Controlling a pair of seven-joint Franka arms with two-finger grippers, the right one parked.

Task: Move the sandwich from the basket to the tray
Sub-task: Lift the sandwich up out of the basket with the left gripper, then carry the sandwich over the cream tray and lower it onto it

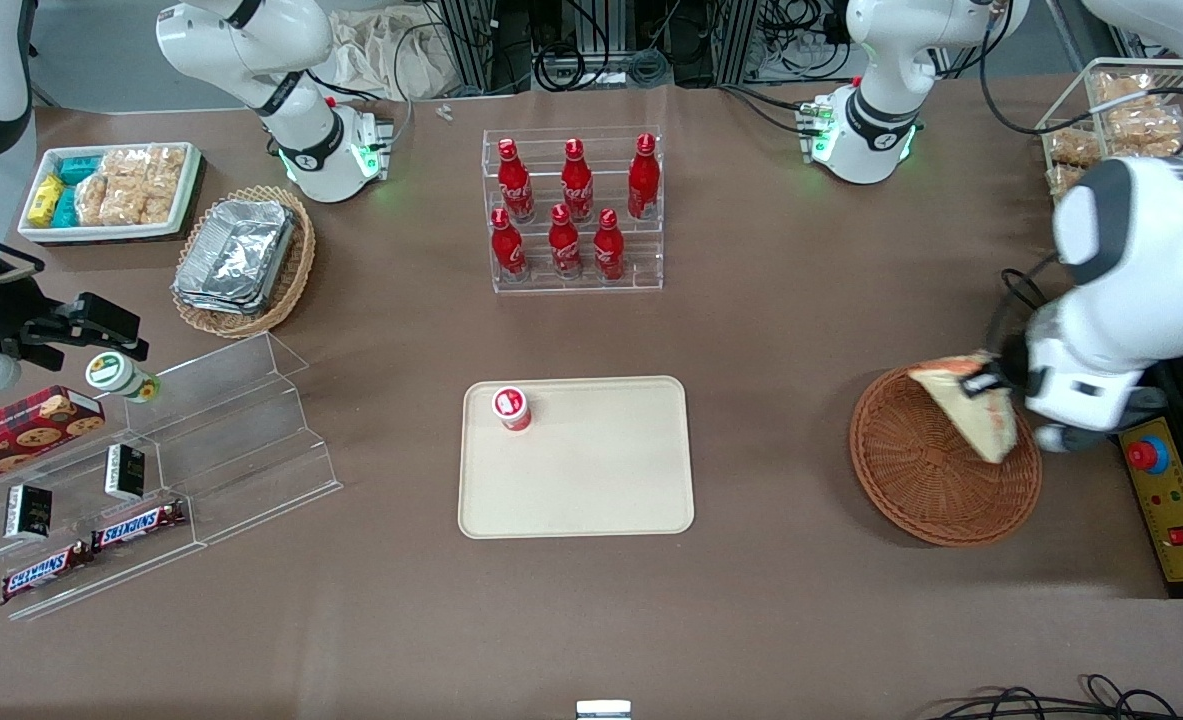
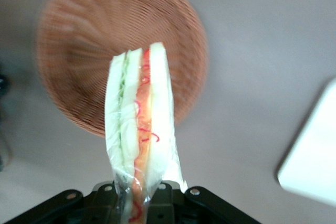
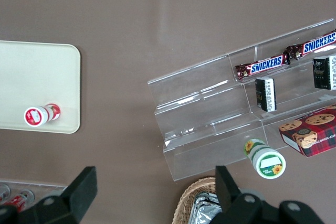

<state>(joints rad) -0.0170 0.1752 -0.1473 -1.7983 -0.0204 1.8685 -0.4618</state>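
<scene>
We see the sandwich [image 2: 140, 124], a plastic-wrapped wedge of pale bread with green and red-orange filling along its edge, hanging clear above the round wicker basket [image 1: 926, 480], lifted high enough, we judge, to pass over its rim. Our left gripper [image 2: 140, 195] is closed on its narrow end. The beige tray [image 1: 591, 480] lies well apart toward the table's middle, a small red-capped bottle [image 1: 512, 408] in one corner.

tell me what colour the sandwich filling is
Red-orange and green between white bread, clearest in the left wrist view of the sandwich.
</scene>
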